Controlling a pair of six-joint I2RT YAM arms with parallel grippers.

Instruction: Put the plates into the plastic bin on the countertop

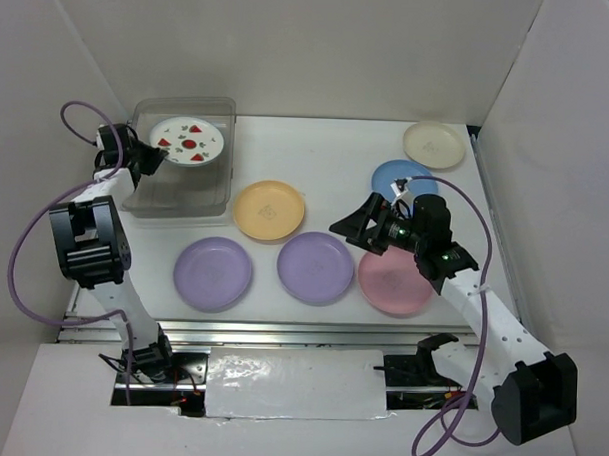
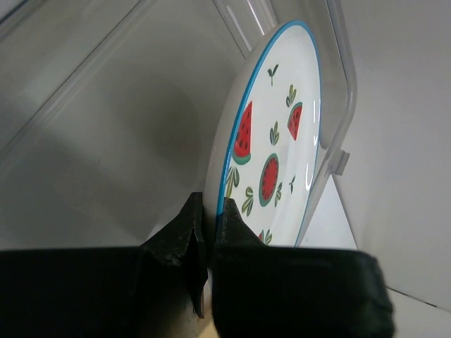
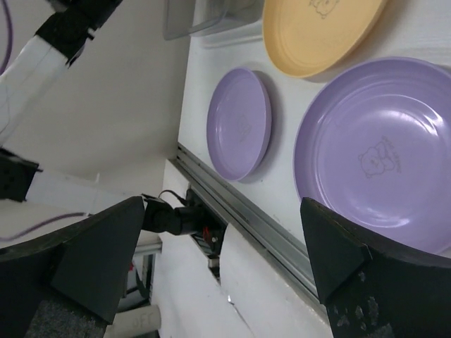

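Note:
The clear plastic bin (image 1: 182,189) stands at the back left of the white countertop (image 1: 317,143). My left gripper (image 1: 147,160) is shut on the rim of the white plate with red fruit marks (image 1: 187,142) and holds it over the bin's far half. In the left wrist view both fingers (image 2: 236,222) pinch that plate's blue edge (image 2: 275,141) inside the bin wall (image 2: 127,98). My right gripper (image 1: 363,228) is open and empty above the table, between a lilac plate (image 1: 316,267) and the pink plate (image 1: 393,283). Its wrist view shows the open jaws (image 3: 222,211) with both lilac plates (image 3: 239,123) (image 3: 380,155) beyond them.
The yellow-orange plate (image 1: 268,209) lies right of the bin, a second lilac plate (image 1: 213,273) in front of it. The blue plate (image 1: 401,176) is partly hidden by my right arm; the cream plate (image 1: 434,145) sits back right. A metal rail (image 1: 281,332) edges the front; white walls stand on three sides.

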